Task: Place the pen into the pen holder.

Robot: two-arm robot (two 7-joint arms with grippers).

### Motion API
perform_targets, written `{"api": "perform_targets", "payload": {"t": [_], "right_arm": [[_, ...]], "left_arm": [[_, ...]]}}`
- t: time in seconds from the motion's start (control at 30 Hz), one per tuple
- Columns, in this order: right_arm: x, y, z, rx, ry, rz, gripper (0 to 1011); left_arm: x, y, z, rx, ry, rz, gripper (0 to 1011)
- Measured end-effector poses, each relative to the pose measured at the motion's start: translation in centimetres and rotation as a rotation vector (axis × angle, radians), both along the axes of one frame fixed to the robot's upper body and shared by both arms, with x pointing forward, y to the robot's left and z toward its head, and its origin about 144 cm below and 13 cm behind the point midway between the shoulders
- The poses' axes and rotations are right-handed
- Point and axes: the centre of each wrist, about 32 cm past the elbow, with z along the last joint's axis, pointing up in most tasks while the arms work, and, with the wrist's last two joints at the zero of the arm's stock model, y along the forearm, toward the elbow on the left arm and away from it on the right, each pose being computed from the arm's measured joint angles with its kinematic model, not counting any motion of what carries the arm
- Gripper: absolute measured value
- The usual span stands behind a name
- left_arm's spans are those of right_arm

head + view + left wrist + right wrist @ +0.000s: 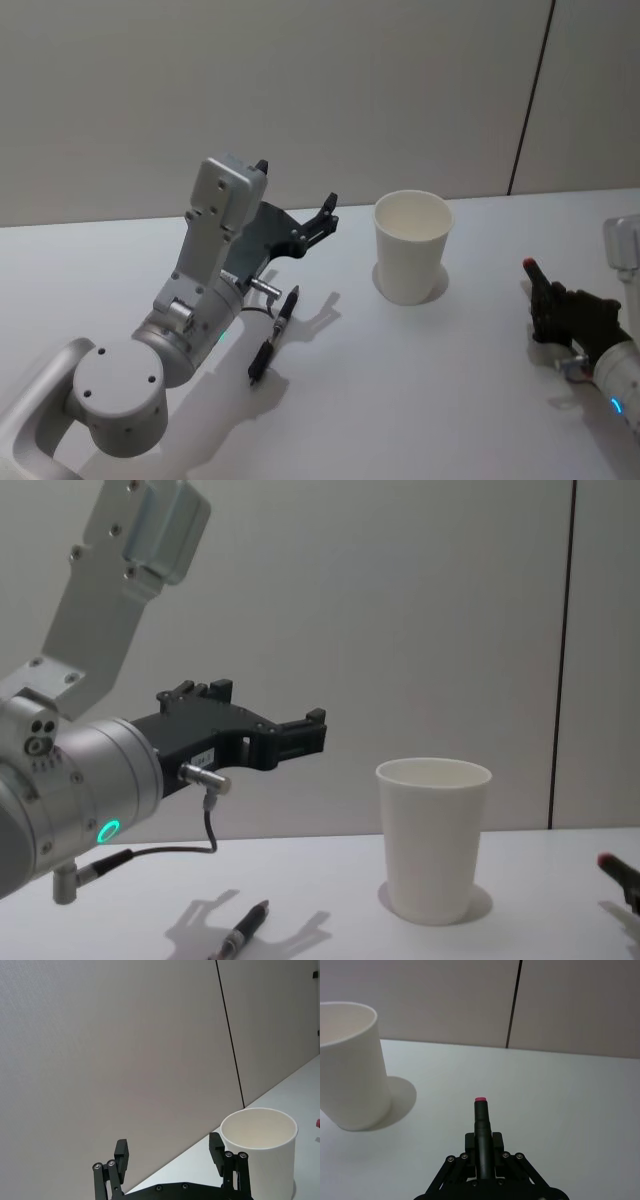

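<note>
The pen holder, a white paper cup (412, 248) (260, 1155) (350, 1075) (433, 840), stands upright on the white table. One black pen (273, 335) (243, 935) lies flat on the table to the cup's left, under my left arm. My left gripper (297, 187) (169, 1145) (265, 708) hangs open above the table, left of the cup, with nothing between its fingers. On the right, low near the table, my right gripper (543, 298) (482, 1146) is shut on a second dark pen with a red tip (530, 266) (480, 1120) (612, 865), pointing roughly toward the cup.
A white table (420, 400) runs back to a plain grey wall with a dark vertical seam (530, 100). Open tabletop lies between the cup and the right gripper and in front of the cup.
</note>
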Motion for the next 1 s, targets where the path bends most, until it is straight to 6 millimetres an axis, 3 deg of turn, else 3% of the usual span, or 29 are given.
{"api": "perform_targets", "payload": {"t": [0.53, 1.0], "right_arm": [[0.5, 0.0, 0.5, 0.005, -0.202, 0.033, 187], [2.1, -0.1, 1.8, 0.019, -0.428, 0.087, 187]], "left_arm": [[0.0, 0.0, 0.0, 0.000, 0.000, 0.000, 1001], [0.0, 0.0, 0.0, 0.000, 0.000, 0.000, 1001]]}}
